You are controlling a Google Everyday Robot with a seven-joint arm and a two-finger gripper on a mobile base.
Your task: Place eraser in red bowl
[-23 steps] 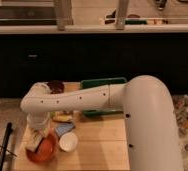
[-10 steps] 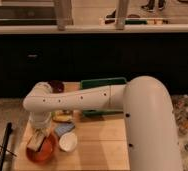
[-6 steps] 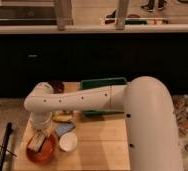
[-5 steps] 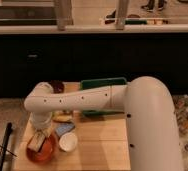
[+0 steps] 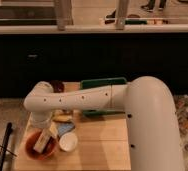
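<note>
The red bowl [image 5: 37,148] sits at the front left corner of the wooden table [image 5: 104,147]. A pale block, which looks like the eraser [image 5: 43,141], is inside the bowl or just above it, tilted against the rim. My gripper [image 5: 46,131] hangs from the white arm [image 5: 87,97] and points down right over the bowl, at the eraser. I cannot tell whether the eraser is still touching the gripper.
A small white cup [image 5: 68,142] stands just right of the bowl. A blue item [image 5: 66,129] and a yellow item [image 5: 62,118] lie behind it. A green tray [image 5: 103,84] and a dark brown object [image 5: 57,86] are at the back. A black pole [image 5: 5,150] stands left of the table.
The arm's elbow has shifted slightly to the right. The gripper stays over the red bowl with the pale block at it.
</note>
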